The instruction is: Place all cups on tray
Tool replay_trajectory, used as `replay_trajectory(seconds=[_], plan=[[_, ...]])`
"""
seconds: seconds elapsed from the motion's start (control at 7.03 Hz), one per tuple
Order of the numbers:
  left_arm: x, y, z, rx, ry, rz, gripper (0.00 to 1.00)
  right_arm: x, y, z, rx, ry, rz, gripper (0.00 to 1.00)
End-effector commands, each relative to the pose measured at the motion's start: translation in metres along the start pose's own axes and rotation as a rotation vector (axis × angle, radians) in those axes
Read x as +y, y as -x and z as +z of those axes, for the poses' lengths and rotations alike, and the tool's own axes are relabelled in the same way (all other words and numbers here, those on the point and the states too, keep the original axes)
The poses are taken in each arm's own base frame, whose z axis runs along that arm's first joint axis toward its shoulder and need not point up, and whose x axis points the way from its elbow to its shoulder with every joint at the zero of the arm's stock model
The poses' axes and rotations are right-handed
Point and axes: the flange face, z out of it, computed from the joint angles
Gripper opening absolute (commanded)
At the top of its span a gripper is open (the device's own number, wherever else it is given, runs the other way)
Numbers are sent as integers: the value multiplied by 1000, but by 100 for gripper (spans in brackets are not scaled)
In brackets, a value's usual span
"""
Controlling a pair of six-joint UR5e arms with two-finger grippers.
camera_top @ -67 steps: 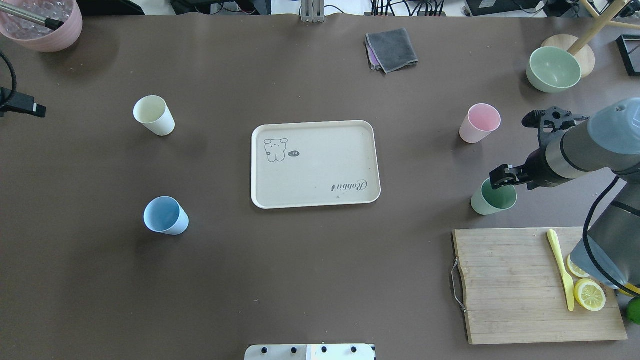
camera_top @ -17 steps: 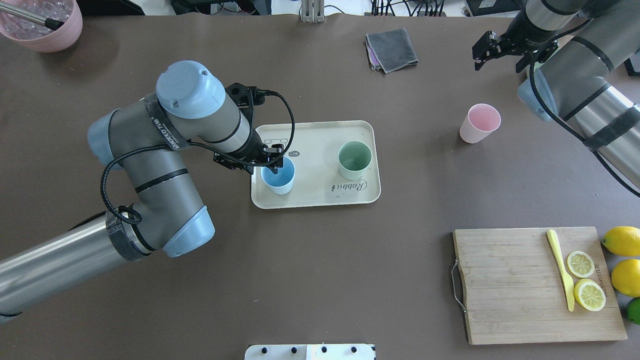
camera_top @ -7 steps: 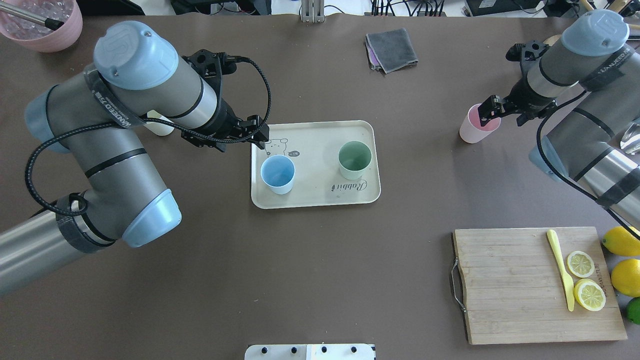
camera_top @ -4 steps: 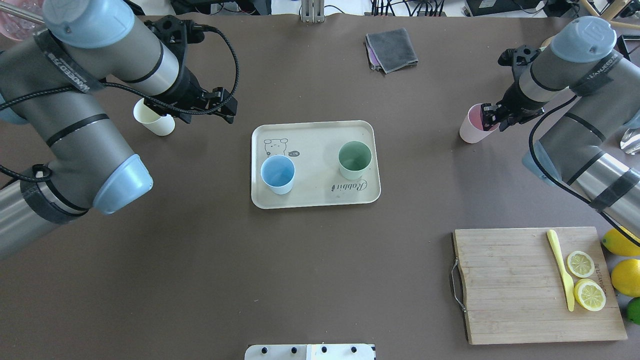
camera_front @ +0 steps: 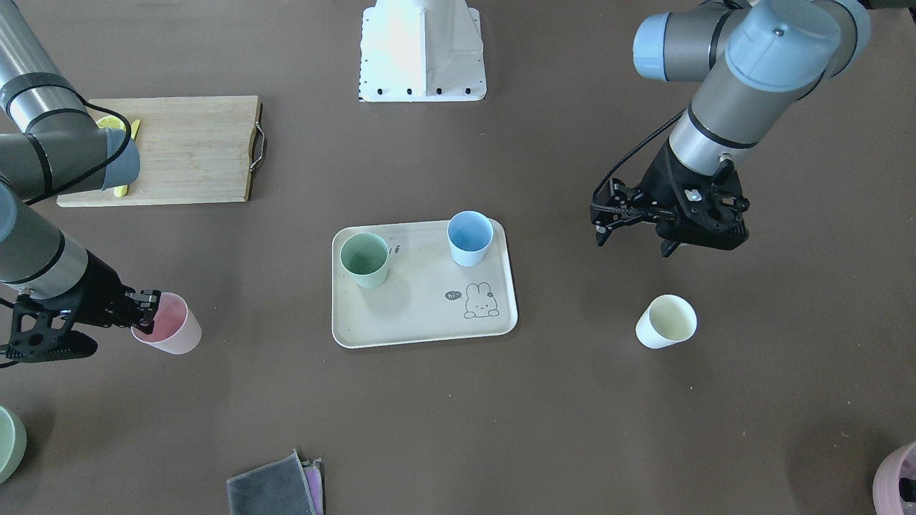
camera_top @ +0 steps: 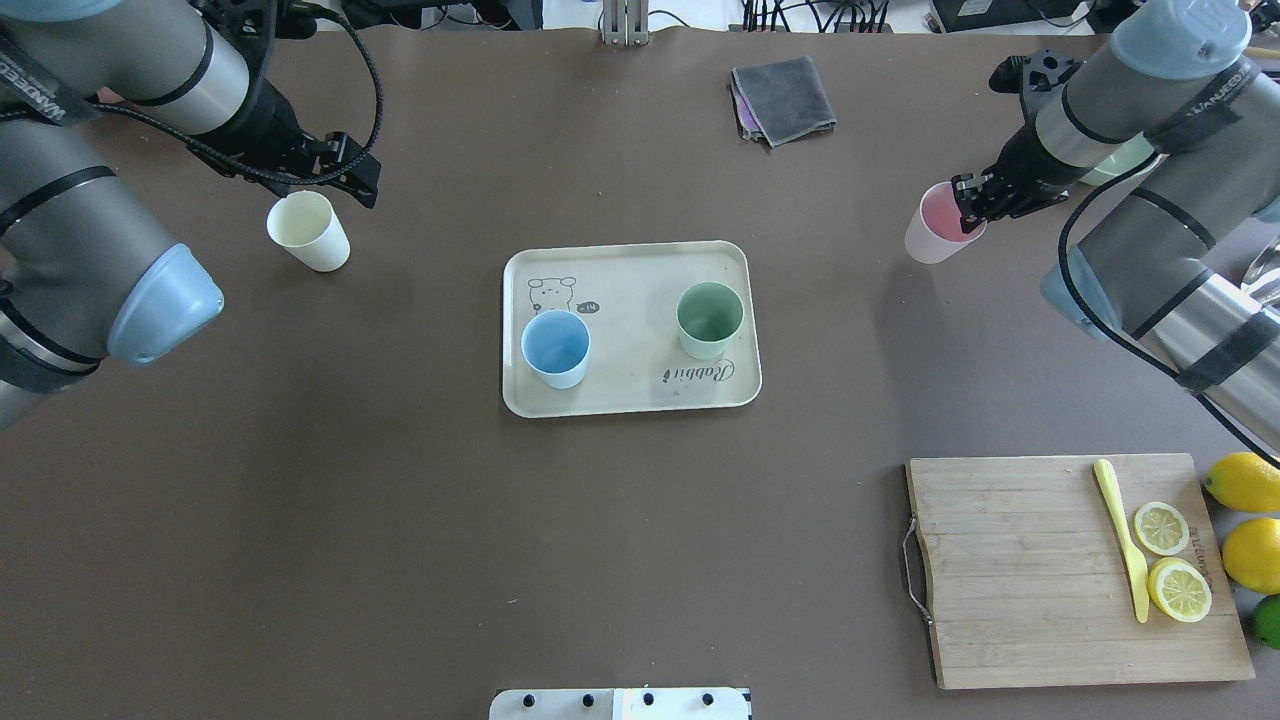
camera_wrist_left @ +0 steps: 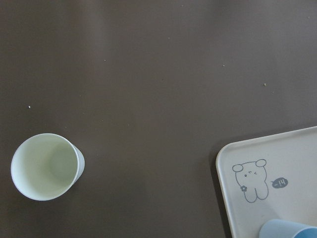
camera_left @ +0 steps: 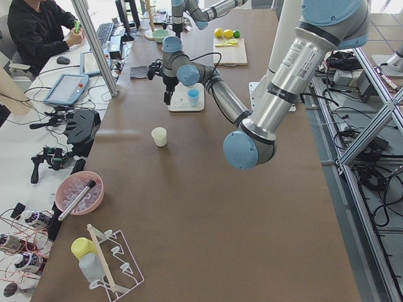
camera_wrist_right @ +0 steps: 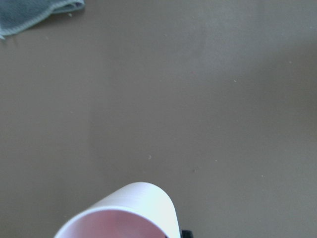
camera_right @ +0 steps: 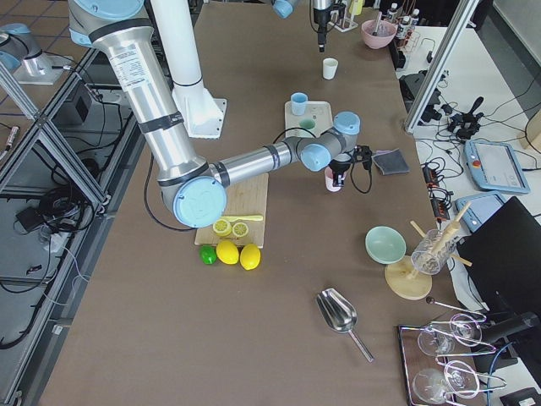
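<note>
The right fingers (camera_top: 966, 190) pinch the pink cup (camera_top: 928, 238) by its rim, well apart from the tray (camera_top: 630, 262). The cup looks light, stiff and smooth, so it may swing. The left fingers (camera_top: 364, 190) hang open near the cream cup (camera_top: 308, 232), which stands on the table (camera_top: 640, 560).

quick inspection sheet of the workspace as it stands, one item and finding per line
surface: brown table, matte covering
job's things: blue cup and green cup upright on the tray; cream cup on the table; pink cup off the tray, held
clutter: cutting board with lemon slices and yellow knife, lemons, grey cloth, green bowl, pink pot
grippers: left gripper open near the cream cup, not touching; right gripper shut on the pink cup's rim
cables: black cable looped off the left wrist, another along the right arm
surroundings: person seated at a side bench
</note>
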Motion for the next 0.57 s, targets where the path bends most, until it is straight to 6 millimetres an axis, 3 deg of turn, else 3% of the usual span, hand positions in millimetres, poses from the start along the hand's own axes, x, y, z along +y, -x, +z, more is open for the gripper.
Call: replay_trajectory(seconds=[0.0, 0.14, 0.43], plan=[[5, 60, 22, -51, 30, 102, 97, -18, 27, -32, -71, -6, 3, 0], [6, 83, 31, -69, 42, 96, 97, -25, 49, -43, -91, -21, 29, 0], [-11, 120, 80, -67, 26, 81, 97, -31, 90, -52, -104, -25, 66, 0]])
